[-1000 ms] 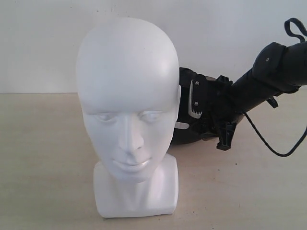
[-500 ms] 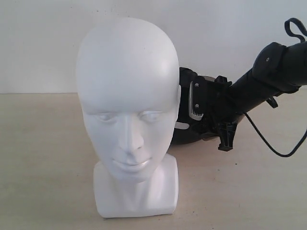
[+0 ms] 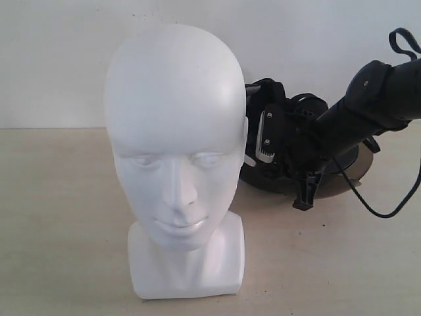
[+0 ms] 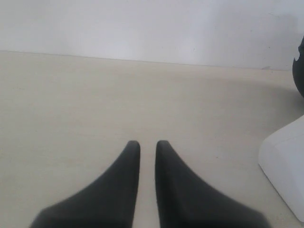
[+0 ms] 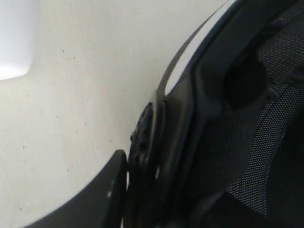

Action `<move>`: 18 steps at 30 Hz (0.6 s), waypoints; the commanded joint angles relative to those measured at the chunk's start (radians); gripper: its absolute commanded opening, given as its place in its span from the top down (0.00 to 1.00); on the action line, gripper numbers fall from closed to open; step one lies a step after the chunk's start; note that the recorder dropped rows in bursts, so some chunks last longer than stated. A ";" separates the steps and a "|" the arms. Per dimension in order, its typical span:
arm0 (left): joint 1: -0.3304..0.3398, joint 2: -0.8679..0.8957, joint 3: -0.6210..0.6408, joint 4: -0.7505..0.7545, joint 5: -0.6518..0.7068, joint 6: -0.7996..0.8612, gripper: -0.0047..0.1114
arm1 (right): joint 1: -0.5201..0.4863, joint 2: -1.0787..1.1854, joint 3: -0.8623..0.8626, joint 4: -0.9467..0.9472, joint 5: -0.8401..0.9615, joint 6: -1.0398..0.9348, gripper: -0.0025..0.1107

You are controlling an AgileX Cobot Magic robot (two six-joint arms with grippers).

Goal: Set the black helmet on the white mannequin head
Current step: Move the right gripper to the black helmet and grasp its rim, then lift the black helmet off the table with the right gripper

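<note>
The white mannequin head (image 3: 174, 131) stands upright at the front centre, facing the exterior camera; a corner of its base (image 4: 287, 161) shows in the left wrist view. Behind it to the right, the black helmet (image 3: 260, 174) is tipped up off the table, its tinted visor (image 3: 348, 174) sticking out at the right. My right gripper (image 3: 289, 155) is shut on the helmet's rim. The right wrist view shows one finger (image 5: 111, 190) outside the rim and the mesh lining (image 5: 266, 137) inside; the other finger is hidden. My left gripper (image 4: 147, 142) is slightly open and empty, well above the table.
The pale wooden table (image 3: 59, 217) runs back to a white wall (image 3: 59, 59). The right arm (image 3: 375, 99) slants down from the upper right, with a black cable (image 3: 375, 204) looping under it. A dark edge of the helmet (image 4: 299, 66) shows in the left wrist view.
The right gripper has tilted and raised the helmet: its top edge now stands higher behind the head and the visor has come into sight at the right. The head has not moved.
</note>
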 commanded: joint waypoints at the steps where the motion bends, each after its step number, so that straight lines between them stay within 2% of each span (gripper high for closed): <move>1: 0.003 -0.002 0.003 -0.003 0.000 -0.009 0.85 | -0.002 -0.010 -0.006 0.058 -0.019 0.068 0.98; 6: 0.003 -0.002 0.003 -0.003 0.000 -0.009 0.85 | -0.002 -0.016 -0.006 0.074 0.011 0.257 0.98; 13: 0.003 -0.002 0.003 -0.003 0.000 -0.009 0.85 | -0.002 -0.099 -0.006 0.033 0.080 0.350 0.98; 18: 0.003 -0.002 0.003 -0.003 0.000 -0.009 0.85 | -0.002 -0.160 -0.006 -0.068 0.187 0.456 0.98</move>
